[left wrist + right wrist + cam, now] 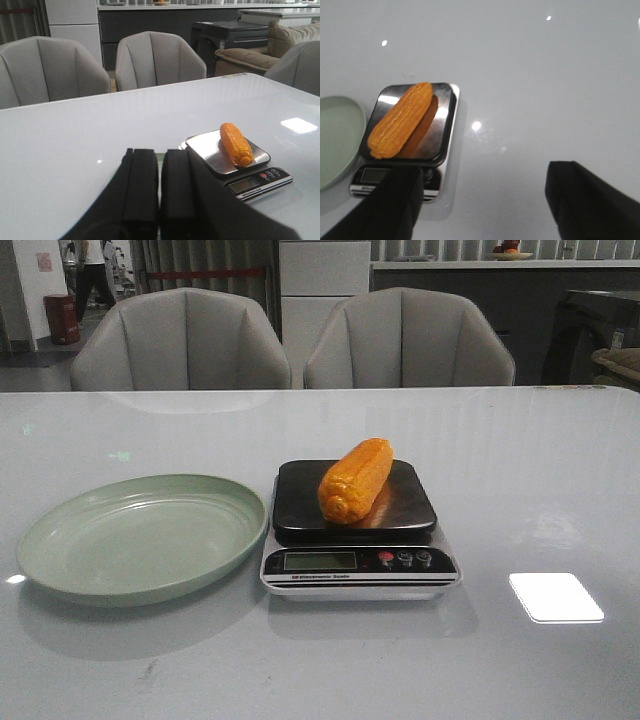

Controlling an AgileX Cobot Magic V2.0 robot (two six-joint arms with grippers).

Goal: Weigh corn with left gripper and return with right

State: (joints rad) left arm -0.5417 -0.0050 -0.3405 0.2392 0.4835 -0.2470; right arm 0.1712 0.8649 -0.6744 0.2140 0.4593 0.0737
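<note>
Corn (355, 480) on scale (358, 562), apart from left gripper (159, 192)

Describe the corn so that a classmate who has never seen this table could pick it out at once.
Start at the white table, where a pale green plate sits beside a kitchen scale. On the scale's black platform lies the corn, angled across it. It is the only orange-yellow thing there, glossy and ridged with rows of kernels.
</note>
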